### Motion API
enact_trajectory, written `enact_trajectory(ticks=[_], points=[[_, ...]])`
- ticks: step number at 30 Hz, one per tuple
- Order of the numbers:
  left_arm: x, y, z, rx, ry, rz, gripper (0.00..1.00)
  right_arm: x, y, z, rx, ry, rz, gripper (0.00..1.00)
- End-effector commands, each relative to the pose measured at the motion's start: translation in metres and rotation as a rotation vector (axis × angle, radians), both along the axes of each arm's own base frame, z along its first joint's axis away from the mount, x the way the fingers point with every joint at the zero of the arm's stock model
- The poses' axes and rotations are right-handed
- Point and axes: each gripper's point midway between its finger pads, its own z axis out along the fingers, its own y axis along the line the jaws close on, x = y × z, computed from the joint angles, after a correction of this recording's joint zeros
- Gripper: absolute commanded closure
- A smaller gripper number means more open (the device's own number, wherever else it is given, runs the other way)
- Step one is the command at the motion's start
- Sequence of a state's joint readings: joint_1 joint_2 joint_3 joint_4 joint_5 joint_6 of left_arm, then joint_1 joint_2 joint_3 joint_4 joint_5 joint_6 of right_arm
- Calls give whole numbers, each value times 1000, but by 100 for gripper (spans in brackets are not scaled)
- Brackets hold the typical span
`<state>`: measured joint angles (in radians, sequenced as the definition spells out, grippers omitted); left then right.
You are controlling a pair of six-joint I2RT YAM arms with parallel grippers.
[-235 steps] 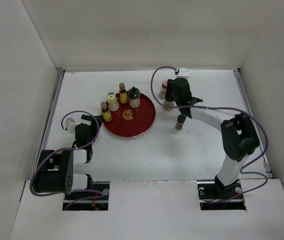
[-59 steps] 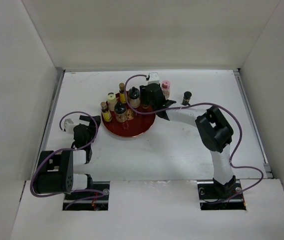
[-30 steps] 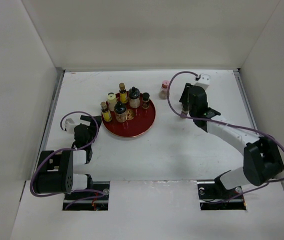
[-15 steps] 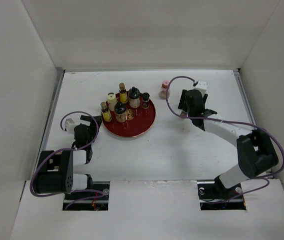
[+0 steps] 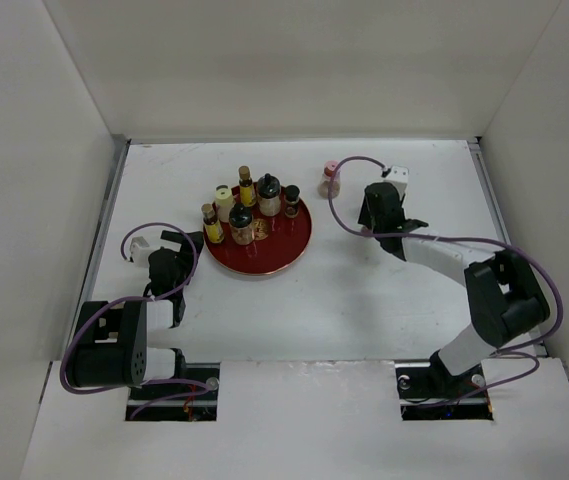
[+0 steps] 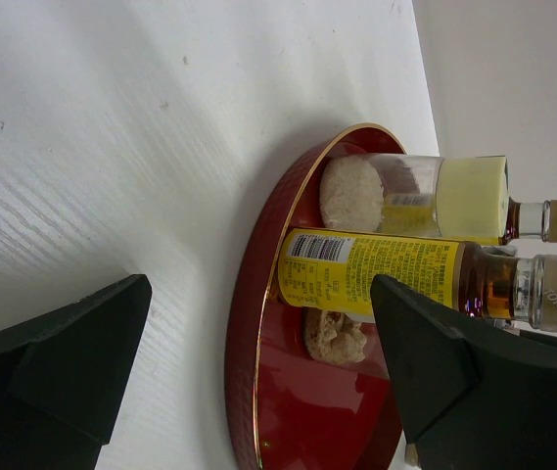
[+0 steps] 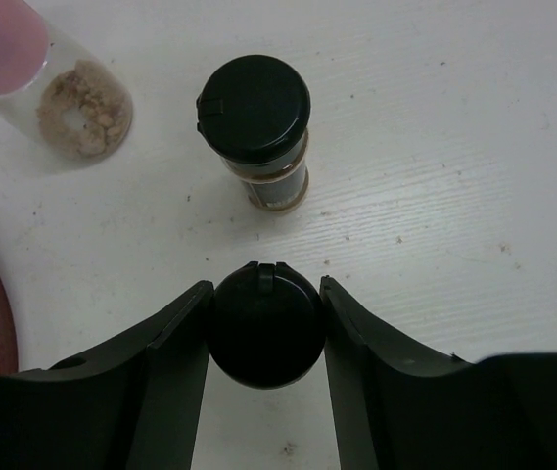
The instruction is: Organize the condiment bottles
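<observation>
Item: white table (image 5: 314, 300) with two arms mounted at its near edge. Near left: left gripper (image 6: 260, 284), low over the table just left of the red tray (image 5: 264, 262), claw spread wide with nothing between the fingers. Centre left: the round tray carries six upright condiment bottles (image 5: 241, 225) in a loose cluster over its far and left part. They are a yellow-labelled bottle (image 5: 211, 226) at the left, a cream bottle (image 5: 226, 205) behind it, a slim amber bottle (image 5: 247, 188) farthest back, two larger black-capped ones in the middle, and a small dark-capped bottle (image 5: 291, 200) at the right. The left wrist view shows the yellow-labelled and cream bottles side by side just inside the tray's gold-edged rim. Centre right: right gripper (image 7: 264, 289), reached out over the table well right of the tray, claw pinching a black-capped bottle (image 7: 263, 333). Both fingers (image 7: 185, 343) press the sides of its cap; whether the bottle's base touches the table cannot be told. Just beyond it stands a second black-capped bottle (image 7: 255, 122) with brown contents, upright on the table and apart from the fingers. Far, left of that: a pink-capped bottle (image 5: 330, 180) — upright on the table, off the tray, near the tray's far right rim.
</observation>
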<state>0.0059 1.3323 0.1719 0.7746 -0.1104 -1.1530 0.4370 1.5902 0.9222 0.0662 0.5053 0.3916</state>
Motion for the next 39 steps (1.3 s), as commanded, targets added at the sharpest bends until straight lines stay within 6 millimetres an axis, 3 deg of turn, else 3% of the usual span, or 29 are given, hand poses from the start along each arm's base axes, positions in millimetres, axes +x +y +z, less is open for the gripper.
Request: enact_trajectory(ticks=[1,5,8,13,18,25,32,39], points=[[11,-1,20,5,-69,-5,0,3,19,47,49,-113,25,63],[12,-3,18,3,-60,-14,0,-8,45,91,64,-198,102,64],[12,-3,18,2,-63,-12,0,-19,82,113,106,-232,204,64],[12,-3,19,2,-66,-12,0,-39,166,119,156,-237,399,63],[12,-3,18,1,-63,-14,0,-33,231,112,165,-261,531,63],[11,-1,19,2,-66,-9,0,-7,266,88,122,-241,557,63],[11,0,18,0,-65,-4,0,6,279,66,110,-216,559,63],[11,1,18,-2,-63,-5,0,11,278,36,85,-165,550,61]])
